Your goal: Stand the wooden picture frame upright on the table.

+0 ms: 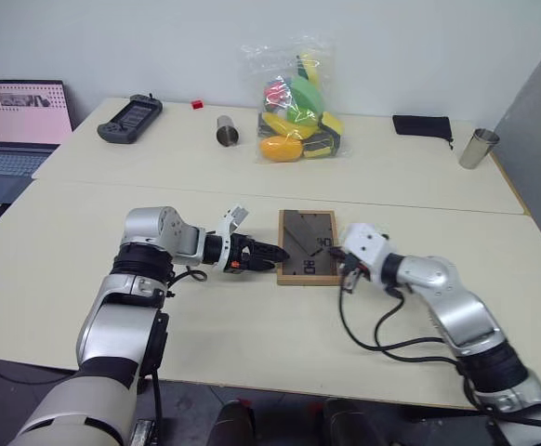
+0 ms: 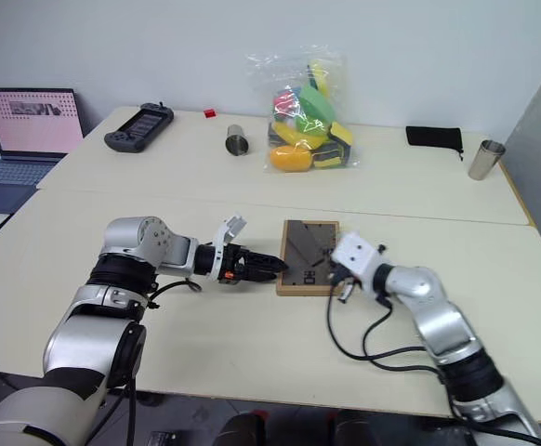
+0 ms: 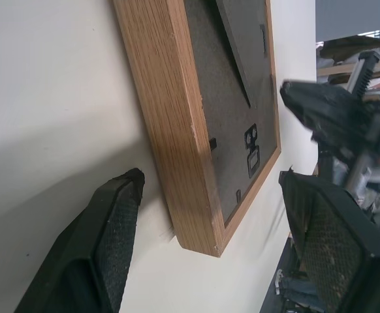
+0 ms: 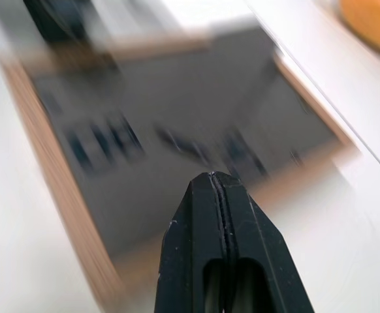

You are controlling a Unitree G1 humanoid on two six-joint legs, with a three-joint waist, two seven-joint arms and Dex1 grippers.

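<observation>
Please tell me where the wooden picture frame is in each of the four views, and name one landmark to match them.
Left eye view: wooden picture frame flat, back up, centre, between both grippers.
Right eye view: same, centre.
Left wrist view: its light-wood corner between the open fingers.
Right wrist view: blurred, beyond the shut fingers.
Shared landmark: the dark back panel's stand.

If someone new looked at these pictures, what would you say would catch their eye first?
Most likely the wooden picture frame, lying with its dark back panel up near the middle of the table, flanked by both arms. The left gripper stands open at the frame's left edge, while the right gripper is shut at its right side. Next would be the clear bag of bright toy fruit on the table's far section.
</observation>
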